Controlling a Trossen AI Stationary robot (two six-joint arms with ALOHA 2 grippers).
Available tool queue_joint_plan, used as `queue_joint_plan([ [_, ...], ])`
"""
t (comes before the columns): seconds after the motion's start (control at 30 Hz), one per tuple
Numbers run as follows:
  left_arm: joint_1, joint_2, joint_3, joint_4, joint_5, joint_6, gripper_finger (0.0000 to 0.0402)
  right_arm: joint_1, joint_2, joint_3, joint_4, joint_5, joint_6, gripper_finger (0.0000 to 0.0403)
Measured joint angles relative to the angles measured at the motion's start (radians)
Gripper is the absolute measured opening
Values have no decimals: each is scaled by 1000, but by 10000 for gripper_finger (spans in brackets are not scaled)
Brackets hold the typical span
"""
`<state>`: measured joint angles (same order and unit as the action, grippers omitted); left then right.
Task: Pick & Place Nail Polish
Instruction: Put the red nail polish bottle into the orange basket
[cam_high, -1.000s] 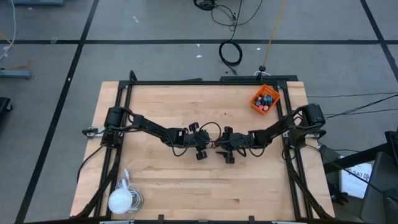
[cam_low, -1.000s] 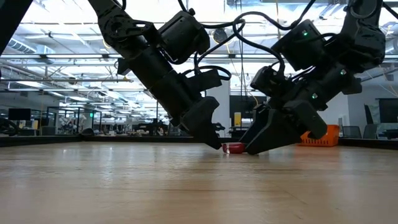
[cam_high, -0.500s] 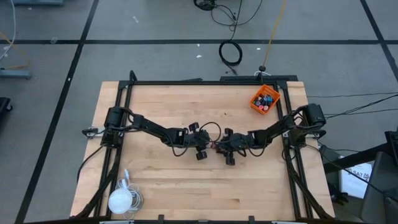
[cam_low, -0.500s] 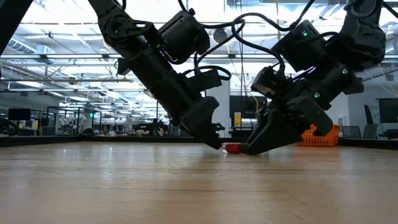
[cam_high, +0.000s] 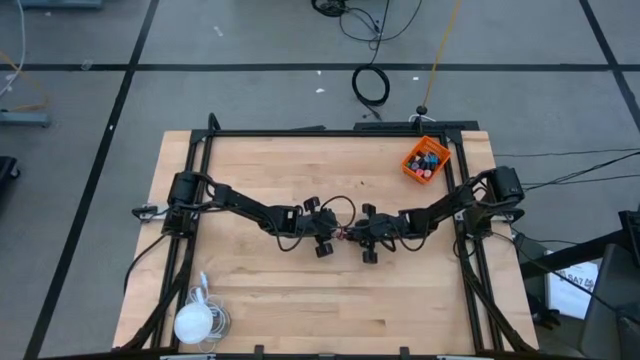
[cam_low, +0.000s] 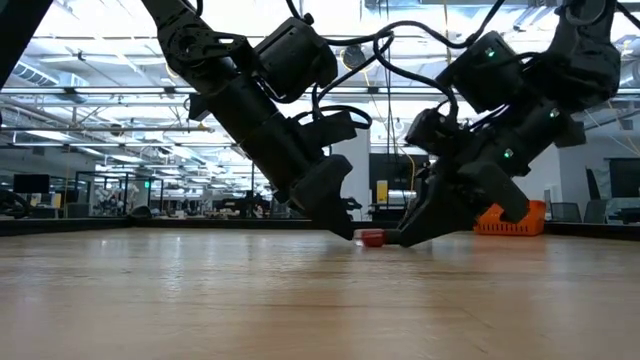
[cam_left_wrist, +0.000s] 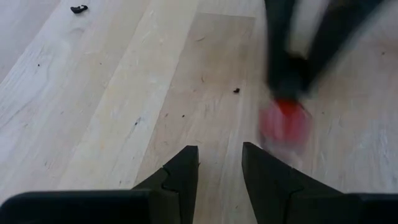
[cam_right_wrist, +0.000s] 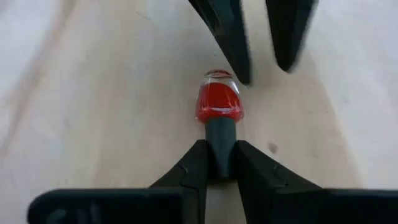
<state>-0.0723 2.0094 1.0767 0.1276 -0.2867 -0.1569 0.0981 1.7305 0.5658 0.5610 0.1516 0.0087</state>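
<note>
Right gripper clamped on the cap of 1 red bottle, mid-bench.

My right gripper (cam_right_wrist: 217, 163) holds the nail polish (cam_right_wrist: 218, 102) by its dark cap; the bottle lies flat on the bench (cam_high: 260, 300), long axis straight ahead of my fingers. My left gripper (cam_left_wrist: 220, 163), narrow and empty, points in from just opposite. The orange bin (cam_high: 426, 159) sits well behind my right arm.

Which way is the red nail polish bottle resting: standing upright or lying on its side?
Lying on its side. The red nail polish bottle lies flat on the table, its dark cap pinched sideways by the right tool.
</note>
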Motion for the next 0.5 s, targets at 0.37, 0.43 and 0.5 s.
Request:
queue_joint_plan([
  [0.37, 0, 0, 0, -30, 0, 5, 124, 15, -384, -3, -333, 21, 9, 49],
  [0.43, 0, 0, 0, -29, 0, 4, 124, 14, -467, -1, -397, 75, 24, 49],
  [0.5, 0, 0, 0, -28, 0, 4, 124, 5, -535, -1, -465, 134, 41, 49],
])
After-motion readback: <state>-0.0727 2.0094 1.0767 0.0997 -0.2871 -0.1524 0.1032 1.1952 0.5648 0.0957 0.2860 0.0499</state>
